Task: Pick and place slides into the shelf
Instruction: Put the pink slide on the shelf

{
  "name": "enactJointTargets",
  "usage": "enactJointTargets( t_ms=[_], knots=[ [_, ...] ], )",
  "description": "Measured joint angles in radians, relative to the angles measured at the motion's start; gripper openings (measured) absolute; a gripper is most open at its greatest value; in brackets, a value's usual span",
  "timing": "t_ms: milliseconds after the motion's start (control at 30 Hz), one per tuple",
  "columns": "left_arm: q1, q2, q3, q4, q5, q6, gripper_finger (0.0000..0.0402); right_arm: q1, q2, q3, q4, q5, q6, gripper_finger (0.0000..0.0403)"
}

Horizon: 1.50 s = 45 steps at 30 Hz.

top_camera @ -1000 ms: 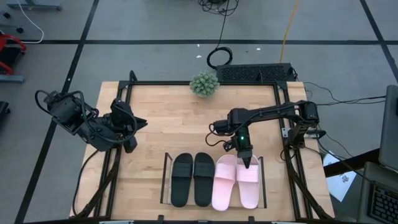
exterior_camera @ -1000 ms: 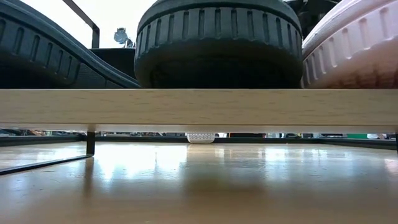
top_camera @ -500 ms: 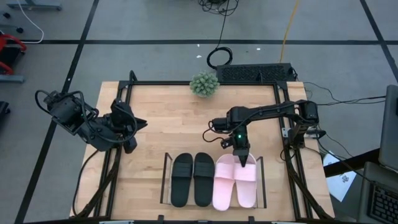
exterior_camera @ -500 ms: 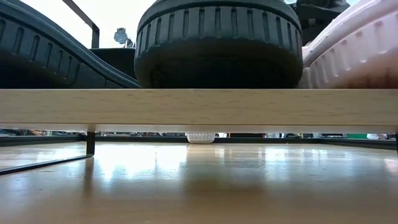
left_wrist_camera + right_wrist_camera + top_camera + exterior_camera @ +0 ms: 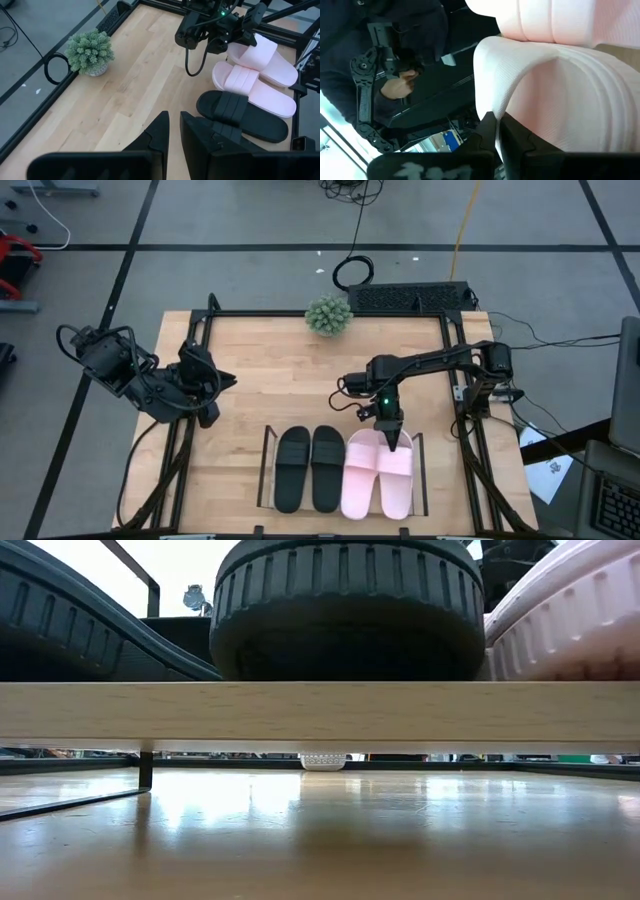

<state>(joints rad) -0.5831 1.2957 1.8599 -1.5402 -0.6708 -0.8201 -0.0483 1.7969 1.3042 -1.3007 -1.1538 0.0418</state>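
Two black slides [image 5: 311,468] and two pink slides [image 5: 362,472] lie side by side, soles down, on the shelf [image 5: 267,470] near the table's front edge. Their front ends fill the low view, with a black slide [image 5: 345,610] in the middle. My right gripper [image 5: 392,440] is shut at the far end of the right pink slide [image 5: 398,475] and also shows in the left wrist view [image 5: 252,22]. My left gripper [image 5: 222,378] hovers at the table's left edge, fingers nearly together with nothing between them [image 5: 174,131]. My right gripper pinches the edge of the right pink slide's strap between its fingertips. It comes from the far side, slanting down. The fingers themselves hide the exact spot of contact. The slide lies flat on the shelf beside its mate.
A small potted plant [image 5: 328,315] and a black keyboard [image 5: 410,297] are at the table's far edge. A black frame [image 5: 446,340] runs round the table. Bare wood [image 5: 280,380] lies between the arms. A person's hand [image 5: 397,87] shows beyond the table.
My right gripper, still shut, has rolled a little and shifted slightly toward the table's left at the right pink slide's far end. That slide has slid a little toward its mate and the near edge. In the low view the middle black slide has edged nearer too.
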Motion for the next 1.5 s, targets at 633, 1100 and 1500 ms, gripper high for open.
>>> enactJointTargets(
  t_ms=[633,1100,1500],
  knots=[
    [0.0,0.0,0.0,0.0,0.0,0.015,0.0047,0.013,-0.039,0.0,-0.017,-0.029,0.048,0.0],
    [0.0,0.0,0.0,0.0,0.011,0.014,0.0047,0.04,-0.039,-0.09,0.092,-0.03,0.101,0.0],
    [0.0,0.0,0.0,0.0,0.017,0.001,0.0047,0.022,-0.039,-0.108,0.198,-0.03,0.13,0.0]
  ],
)
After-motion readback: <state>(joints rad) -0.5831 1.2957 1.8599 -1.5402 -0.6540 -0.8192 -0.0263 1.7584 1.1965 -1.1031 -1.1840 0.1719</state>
